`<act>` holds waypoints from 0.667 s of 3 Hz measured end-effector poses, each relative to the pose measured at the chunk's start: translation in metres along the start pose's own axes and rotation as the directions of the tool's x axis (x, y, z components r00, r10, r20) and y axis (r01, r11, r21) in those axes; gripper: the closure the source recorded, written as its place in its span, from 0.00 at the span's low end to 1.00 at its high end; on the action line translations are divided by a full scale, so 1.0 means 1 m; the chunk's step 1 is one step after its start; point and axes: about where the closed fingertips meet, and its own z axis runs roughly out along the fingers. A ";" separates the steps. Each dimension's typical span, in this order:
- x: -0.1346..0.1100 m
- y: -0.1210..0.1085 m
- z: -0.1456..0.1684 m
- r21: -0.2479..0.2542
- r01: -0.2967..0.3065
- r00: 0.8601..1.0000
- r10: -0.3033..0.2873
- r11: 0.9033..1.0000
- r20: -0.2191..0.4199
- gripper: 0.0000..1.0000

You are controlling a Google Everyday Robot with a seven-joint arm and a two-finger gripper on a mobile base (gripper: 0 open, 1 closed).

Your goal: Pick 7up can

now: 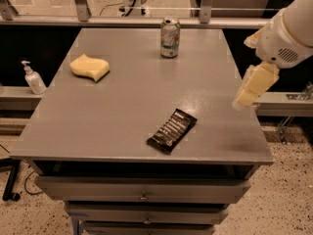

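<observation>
The 7up can (169, 37) stands upright near the far edge of the grey table (127, 97), a little right of its middle. It has a pale body with green and red markings and a silver top. My gripper (250, 89) hangs from the white arm at the right, just above the table's right edge. It is well to the right of the can and nearer to me, and it holds nothing that I can see.
A yellow sponge (89, 66) lies at the table's left. A black snack bar (171, 130) lies near the front, between the gripper and the middle. A pump bottle (33, 78) stands on a ledge left of the table. Drawers (143, 196) sit below the tabletop.
</observation>
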 end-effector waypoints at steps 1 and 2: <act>-0.010 -0.043 0.044 0.028 -0.094 0.989 0.090 0.995 0.117 0.00; -0.025 -0.087 0.077 0.045 -0.194 0.952 0.177 0.980 0.252 0.00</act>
